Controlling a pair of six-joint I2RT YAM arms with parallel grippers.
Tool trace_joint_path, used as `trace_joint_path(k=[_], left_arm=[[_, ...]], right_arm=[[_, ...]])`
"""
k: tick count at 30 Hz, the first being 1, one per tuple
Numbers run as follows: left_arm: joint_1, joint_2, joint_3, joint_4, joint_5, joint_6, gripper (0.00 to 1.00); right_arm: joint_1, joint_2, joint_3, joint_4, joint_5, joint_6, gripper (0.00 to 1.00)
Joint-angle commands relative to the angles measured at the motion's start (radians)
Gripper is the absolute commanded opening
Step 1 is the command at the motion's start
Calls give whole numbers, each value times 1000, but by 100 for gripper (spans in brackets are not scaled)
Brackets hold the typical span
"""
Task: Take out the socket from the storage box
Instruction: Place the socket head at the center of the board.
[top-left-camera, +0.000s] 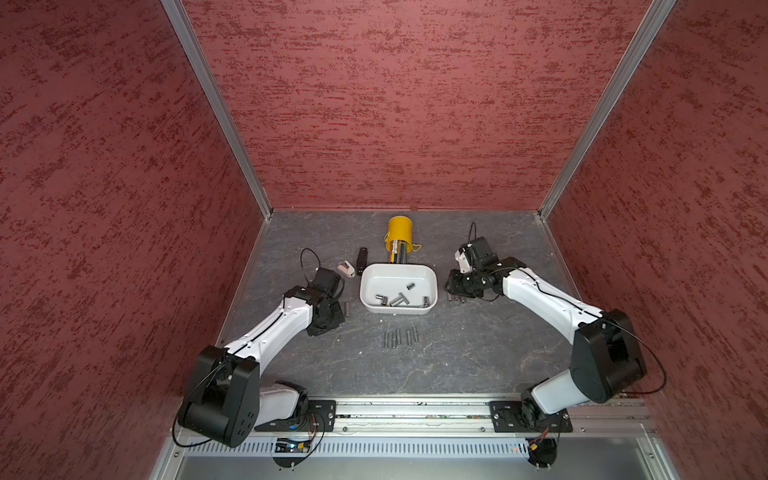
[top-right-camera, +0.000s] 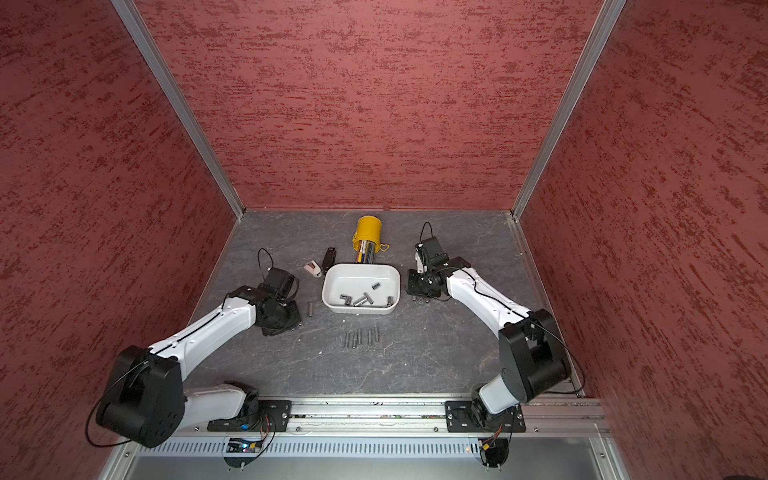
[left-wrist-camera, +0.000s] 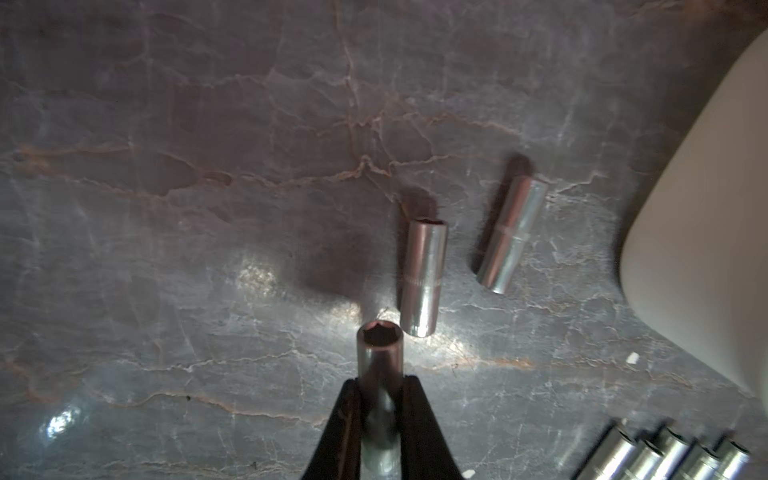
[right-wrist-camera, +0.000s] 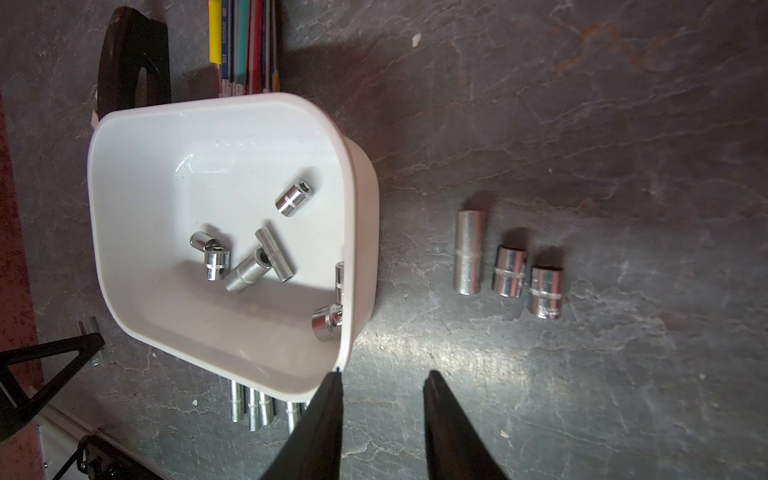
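The left gripper (left-wrist-camera: 380, 384) clamps a socket (left-wrist-camera: 379, 349), its long axis along the fingers (left-wrist-camera: 347, 419), at the storage box's (top-left-camera: 397, 271) 8 o'clock. The right gripper (right-wrist-camera: 382, 376), narrowly parted and empty, hangs at 3 o'clock, seemingly nearer the sockets inside (right-wrist-camera: 245, 272).

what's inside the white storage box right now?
Loose chrome sockets lie on the storage box floor, about seven. Its rim covers part of two in the right wrist view, so the count is unsure.
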Motion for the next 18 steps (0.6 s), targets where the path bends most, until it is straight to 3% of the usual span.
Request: trace_joint_path(k=[1,5,12,18], left_arm=[[14,14,-18,56,-33,-16,8],[32,47,-38,93,-33,-4,11],[42,94,-44,133,-14,11,26],[46,103,-43,135,-8,17,30]], right_arm=[[9,11,19,-15,-7,-2,36],[18,16,20,-15,-7,-2,36],[25,27,36,-26,-2,-3,36],[32,34,54,-31,-4,-3,36]])
